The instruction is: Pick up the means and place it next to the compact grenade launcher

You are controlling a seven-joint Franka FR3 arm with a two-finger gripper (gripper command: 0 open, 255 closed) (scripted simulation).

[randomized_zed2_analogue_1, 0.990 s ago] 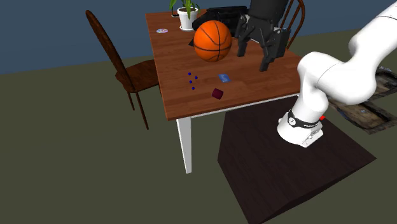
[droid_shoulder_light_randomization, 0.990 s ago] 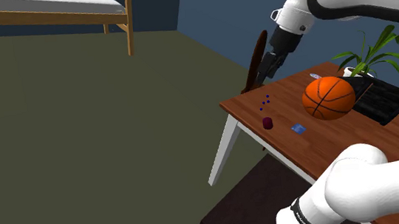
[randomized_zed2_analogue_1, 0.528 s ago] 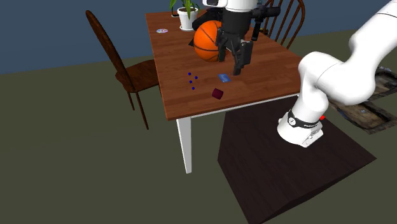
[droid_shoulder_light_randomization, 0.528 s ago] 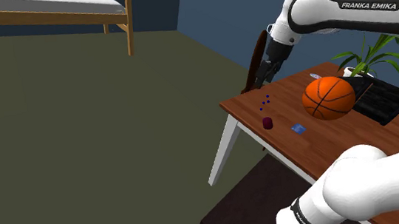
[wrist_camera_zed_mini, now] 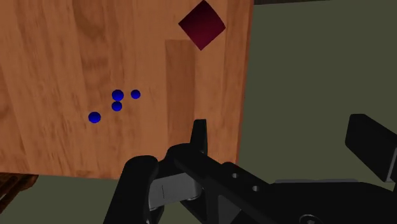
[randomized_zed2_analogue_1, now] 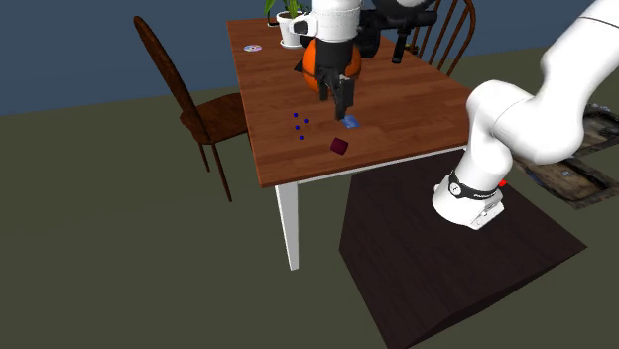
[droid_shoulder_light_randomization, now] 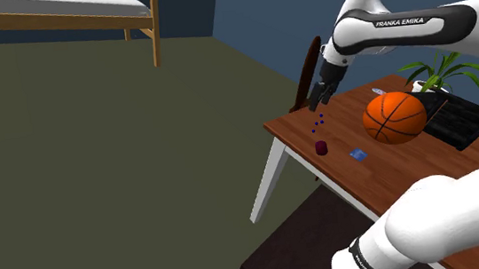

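Several small blue beads lie in a cluster on the wooden table, and a dark red cube sits close to them near the table's edge. My gripper is open and holds nothing. It hovers above the table edge beside the beads, with the floor showing between its fingers. In the second exterior view the gripper hangs over a small flat blue piece, to the right of the beads and behind the cube. A black launcher-like object lies at the table's far end.
An orange basketball sits mid-table, with a potted plant and a black object behind it. A dark wooden chair stands at the table's side. The stand is just below the table's near edge.
In the second exterior view the arm has swung from the right of the basketball to in front of it and come down over the beads and cube. The fingers stay open. No object moved.
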